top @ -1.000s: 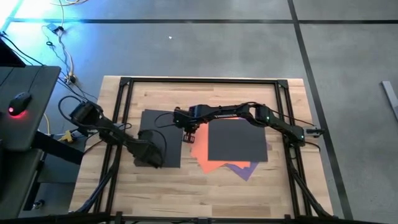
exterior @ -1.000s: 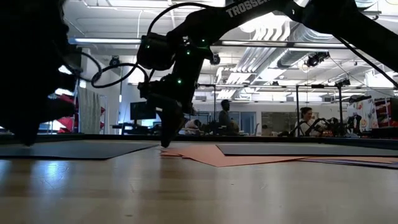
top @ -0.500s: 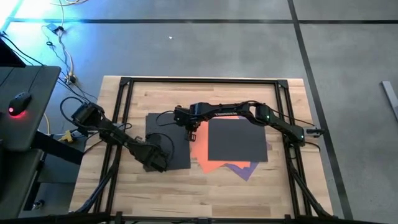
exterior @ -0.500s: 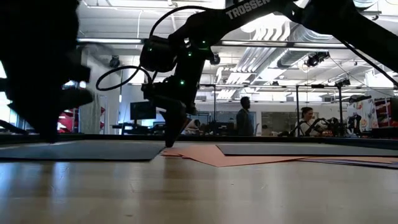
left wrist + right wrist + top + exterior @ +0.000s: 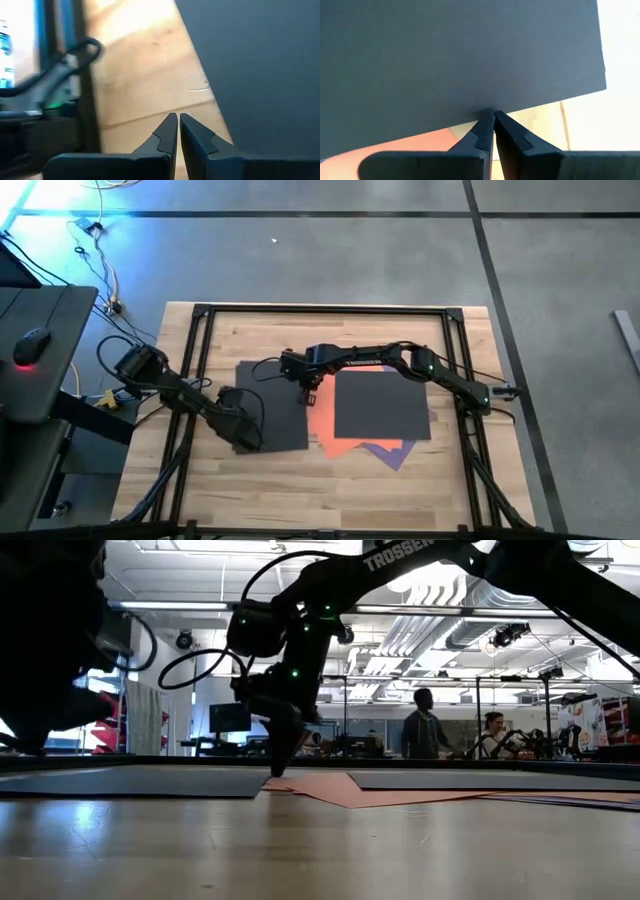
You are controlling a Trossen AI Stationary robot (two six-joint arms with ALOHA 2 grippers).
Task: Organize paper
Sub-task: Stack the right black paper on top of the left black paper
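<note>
A dark grey sheet of paper [image 5: 272,406] lies flat on the wooden table, left of centre. A second dark grey sheet [image 5: 382,405] lies to its right on an orange sheet [image 5: 322,425] and a purple one [image 5: 396,452]. My right gripper [image 5: 309,394] is shut and points steeply down at the left sheet's right edge. My left gripper [image 5: 178,118] is shut. It hangs just off the table over bare wood, beside that sheet's left edge near its near corner [image 5: 243,444]. My right gripper meets the left dark grey sheet at its right edge [image 5: 480,109] with its shut fingertips [image 5: 280,770], which come from above and stand on the table. The sheet lies flat, and the orange sheet's corner starts right beside the tips.
A black rail frame [image 5: 200,315] runs around the tabletop. Bare wood [image 5: 330,485] lies along the near side. A desk with a mouse [image 5: 33,345] stands off the table's left. In the room behind, one person [image 5: 421,725] stands and another [image 5: 491,732] sits.
The left dark grey sheet has slid along the table toward the right edge, up to my right gripper's tips. My left gripper went right with it, then drew back toward the left edge and rose off the table. It stayed shut.
</note>
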